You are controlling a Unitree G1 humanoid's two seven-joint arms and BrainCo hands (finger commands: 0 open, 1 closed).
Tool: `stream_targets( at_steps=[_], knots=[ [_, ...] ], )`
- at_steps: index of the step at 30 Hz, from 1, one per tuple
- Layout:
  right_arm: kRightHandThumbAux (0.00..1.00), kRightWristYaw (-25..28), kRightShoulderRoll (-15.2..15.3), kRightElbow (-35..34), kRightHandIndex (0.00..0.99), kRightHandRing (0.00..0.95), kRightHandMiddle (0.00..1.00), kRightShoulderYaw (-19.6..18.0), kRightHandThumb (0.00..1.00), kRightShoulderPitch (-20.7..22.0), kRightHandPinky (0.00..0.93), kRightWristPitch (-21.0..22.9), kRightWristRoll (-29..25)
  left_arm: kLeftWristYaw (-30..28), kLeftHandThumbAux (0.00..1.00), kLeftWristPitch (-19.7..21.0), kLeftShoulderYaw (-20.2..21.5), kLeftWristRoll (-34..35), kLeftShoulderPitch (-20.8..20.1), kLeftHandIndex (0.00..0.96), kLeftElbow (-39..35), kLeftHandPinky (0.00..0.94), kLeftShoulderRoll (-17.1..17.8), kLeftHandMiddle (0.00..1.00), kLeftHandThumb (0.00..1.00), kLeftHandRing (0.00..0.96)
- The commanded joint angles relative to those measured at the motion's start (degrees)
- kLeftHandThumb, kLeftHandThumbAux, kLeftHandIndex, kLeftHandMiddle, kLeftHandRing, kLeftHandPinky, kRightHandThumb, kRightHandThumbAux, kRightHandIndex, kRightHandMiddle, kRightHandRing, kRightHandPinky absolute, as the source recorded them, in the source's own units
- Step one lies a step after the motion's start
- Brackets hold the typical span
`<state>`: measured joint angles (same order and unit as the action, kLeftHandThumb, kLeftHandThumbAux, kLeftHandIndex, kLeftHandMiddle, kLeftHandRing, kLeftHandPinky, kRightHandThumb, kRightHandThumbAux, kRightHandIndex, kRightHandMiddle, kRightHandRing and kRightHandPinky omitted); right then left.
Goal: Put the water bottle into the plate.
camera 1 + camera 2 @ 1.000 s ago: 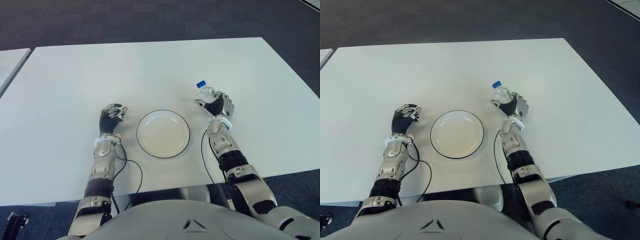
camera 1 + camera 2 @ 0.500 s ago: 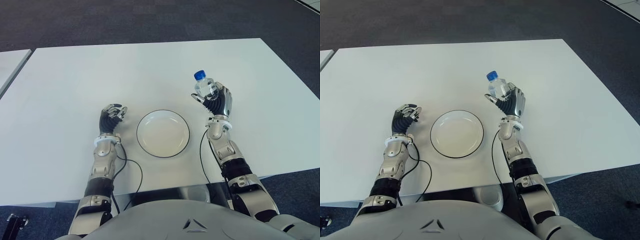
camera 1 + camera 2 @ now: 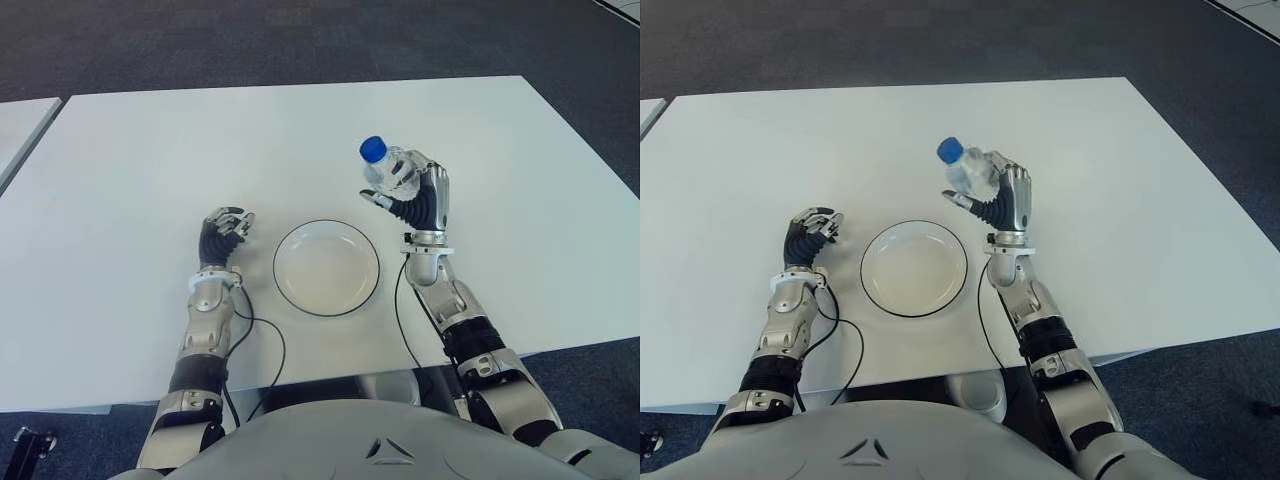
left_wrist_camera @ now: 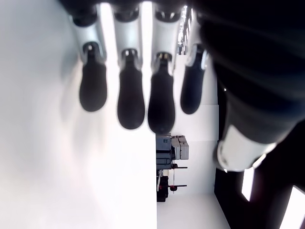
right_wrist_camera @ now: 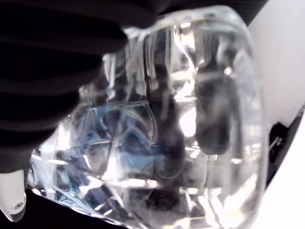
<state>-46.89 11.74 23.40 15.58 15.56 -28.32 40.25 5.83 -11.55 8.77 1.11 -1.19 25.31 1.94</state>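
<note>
A clear water bottle [image 3: 385, 171] with a blue cap [image 3: 372, 149] is held up in the air, tilted with its cap toward the left. My right hand [image 3: 418, 198] is shut on it, just right of and above the plate's right rim. The right wrist view is filled by the clear bottle [image 5: 176, 119] inside my curled fingers. The white plate [image 3: 326, 268] with a dark rim lies on the white table [image 3: 150, 160] between my arms, with nothing in it. My left hand [image 3: 224, 230] shows left of the plate with its fingers curled and holding nothing.
Black cables [image 3: 262, 340] run along both forearms near the table's front edge. A second table's corner [image 3: 20, 120] shows at the far left. Dark carpet [image 3: 300, 40] surrounds the table.
My right hand has lifted the bottle off the table and carried it left toward the plate, tilting it. The left hand has not moved.
</note>
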Motion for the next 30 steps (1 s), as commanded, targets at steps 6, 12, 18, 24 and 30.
stream_targets(
  at_steps=[6,12,18,24,30],
  knots=[
    [0.727,-10.2,0.3,8.1,0.437,0.904,0.917,8.1,0.705,4.7,0.888,-17.0,7.6,0.4,0.715,3.4,-0.5,-0.6,2.4,0.434,2.4,0.632,-0.1,0.666,0.706,0.649],
    [0.723,-10.3,0.5,15.3,0.437,0.901,0.920,11.5,0.708,8.3,0.880,-25.0,9.4,0.6,0.715,3.9,-1.0,-1.1,2.8,0.435,1.8,0.630,-0.1,0.662,0.706,0.647],
    [0.722,-4.2,1.9,17.9,0.438,0.895,0.914,13.9,0.708,9.8,0.880,-27.8,9.4,0.4,0.715,3.6,-1.3,-1.6,2.9,0.435,1.6,0.631,0.0,0.658,0.707,0.645],
    [0.723,4.2,4.2,16.7,0.437,0.902,0.922,15.9,0.706,10.3,0.899,-25.8,10.5,0.1,0.715,3.3,-1.5,-1.9,3.2,0.435,1.0,0.628,0.1,0.651,0.707,0.641],
    [0.722,14.9,5.0,14.8,0.437,0.904,0.927,17.2,0.706,9.3,0.895,-21.6,9.8,-0.4,0.716,3.3,-1.4,-1.6,3.5,0.434,0.7,0.623,0.0,0.644,0.707,0.636]
  ],
)
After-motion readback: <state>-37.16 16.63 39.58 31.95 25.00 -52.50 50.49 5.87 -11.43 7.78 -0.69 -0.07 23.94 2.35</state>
